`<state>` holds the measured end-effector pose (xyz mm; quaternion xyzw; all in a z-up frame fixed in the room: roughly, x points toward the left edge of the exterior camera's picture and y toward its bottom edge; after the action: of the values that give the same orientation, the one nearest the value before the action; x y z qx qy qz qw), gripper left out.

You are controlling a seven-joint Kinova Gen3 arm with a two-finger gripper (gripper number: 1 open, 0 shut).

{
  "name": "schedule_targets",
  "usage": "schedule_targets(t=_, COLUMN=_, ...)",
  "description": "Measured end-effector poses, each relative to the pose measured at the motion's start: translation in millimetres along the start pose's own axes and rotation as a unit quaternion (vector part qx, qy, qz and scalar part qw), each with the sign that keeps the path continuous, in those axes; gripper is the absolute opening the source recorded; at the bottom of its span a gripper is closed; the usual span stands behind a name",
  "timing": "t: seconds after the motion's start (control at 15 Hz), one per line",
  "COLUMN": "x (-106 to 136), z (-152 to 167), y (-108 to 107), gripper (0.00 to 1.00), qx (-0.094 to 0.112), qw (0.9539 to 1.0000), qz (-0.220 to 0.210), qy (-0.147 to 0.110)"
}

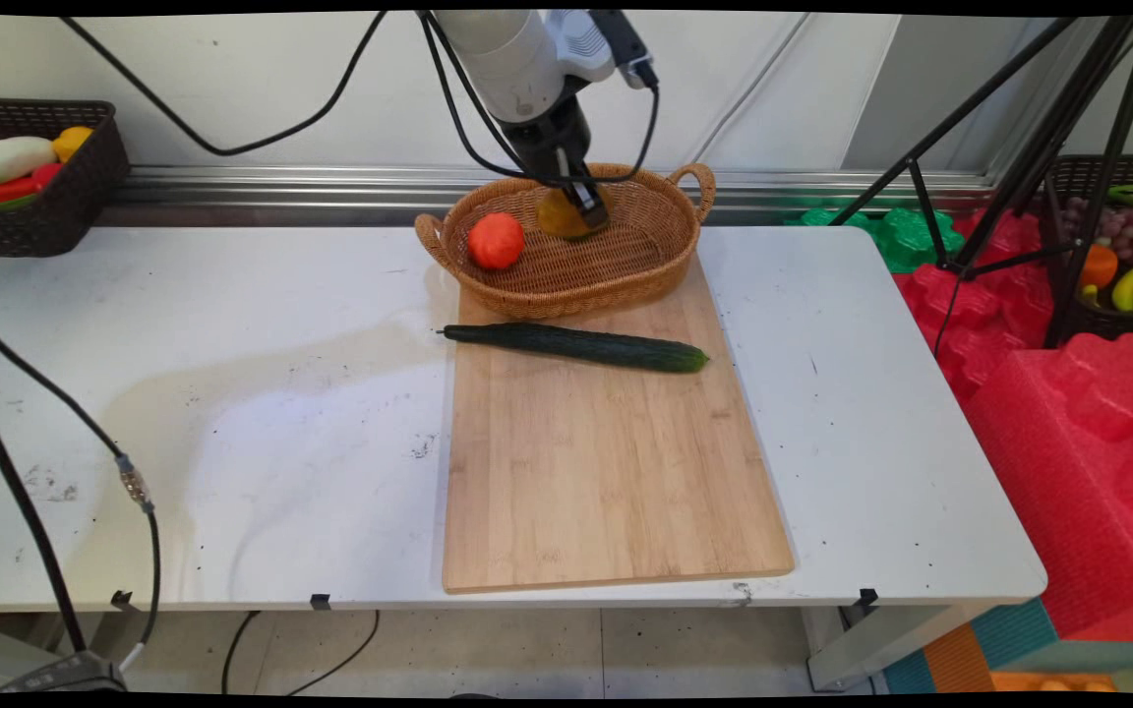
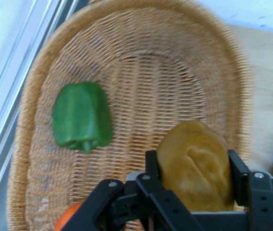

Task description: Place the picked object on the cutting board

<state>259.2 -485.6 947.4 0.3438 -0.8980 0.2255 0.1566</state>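
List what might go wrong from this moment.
1. The gripper is shut on a rounded yellow-brown fruit over the wicker basket; a smooth, curved item may slip out.
2. Dropped, it might roll into the green pepper or the orange fruit in the basket.
3. Hanging black cables pass near the basket handle and could snag.

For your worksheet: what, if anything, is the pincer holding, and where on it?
The pincer grips a yellow-brown fruit across its two sides, over the wicker basket.

Bright, even light leaves a soft grey shadow on the table (image 1: 232, 413) left of the board (image 1: 606, 452), while the hand view is softly blurred throughout.
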Motion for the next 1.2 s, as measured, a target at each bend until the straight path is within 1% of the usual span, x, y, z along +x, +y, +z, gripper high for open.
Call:
schedule_targets(t=0.13, x=3.1, z=-18.1, y=25.0, gripper=0.00, qx=-0.009, qw=0.9998, qz=0.016, qy=0.010)
schedule_targets(t=0.33, x=5.8, z=-36.2, y=67.9, gripper=0.00, qx=-0.035, qw=0.9984, qz=0.041, qy=0.020)
schedule_targets(t=0.47, x=6.4, z=-41.8, y=96.1, gripper=0.00, qx=-0.053, qw=0.9969, qz=0.054, qy=0.023)
schedule_targets(t=0.6, x=6.4, z=-42.8, y=116.4, gripper=0.00, qx=-0.066, qw=0.9959, qz=0.059, qy=0.023)
schedule_targets(t=0.8, x=5.7, z=-37.2, y=151.1, gripper=0.00, qx=-0.083, qw=0.9951, qz=0.050, qy=0.020)
schedule_targets(t=1.0, x=4.3, z=-22.2, y=177.7, gripper=0.00, qx=-0.095, qw=0.9948, qz=0.033, qy=0.013)
schedule_targets(t=1.2, x=1.4, z=-2.4, y=198.5, gripper=0.00, qx=-0.104, qw=0.9944, qz=0.017, qy=0.002)
